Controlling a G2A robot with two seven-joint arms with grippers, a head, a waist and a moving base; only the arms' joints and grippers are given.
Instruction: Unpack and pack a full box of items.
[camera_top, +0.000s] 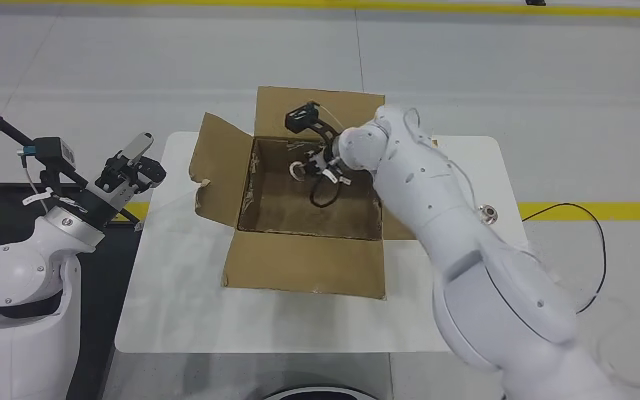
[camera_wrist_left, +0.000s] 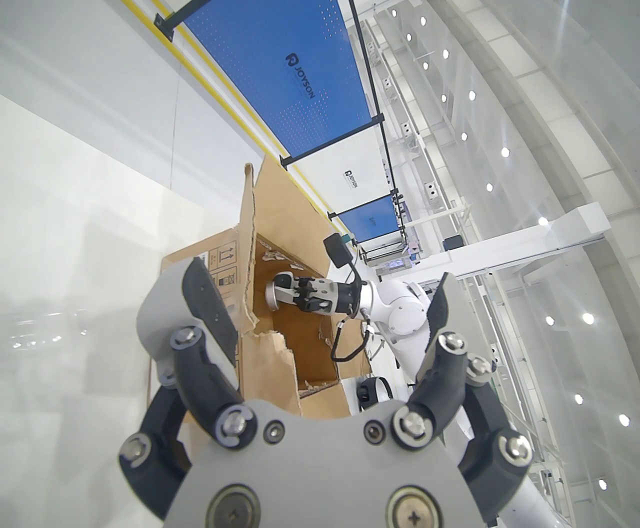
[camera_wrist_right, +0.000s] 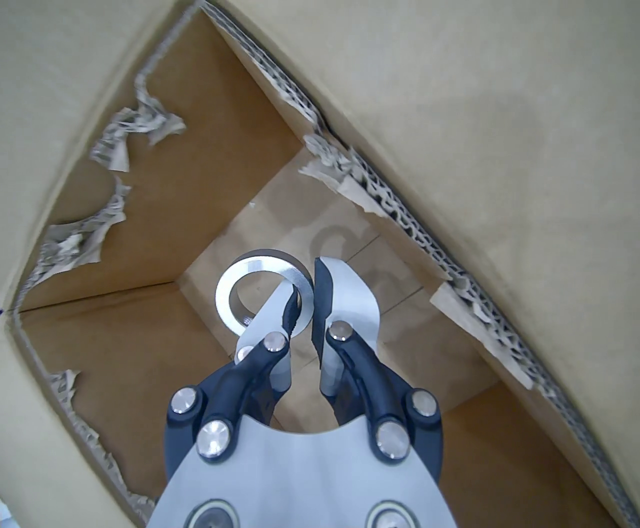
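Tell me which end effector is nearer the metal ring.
Right. The right end effector grips the metal ring above the open cardboard box; the left end effector hangs open, apart from the box.

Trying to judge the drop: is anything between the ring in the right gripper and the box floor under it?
Nothing visible. The right gripper pinches the metal ring by its wall over the cardboard box, whose floor below is bare. The torn cardboard edges line the walls, off to the sides of that path.
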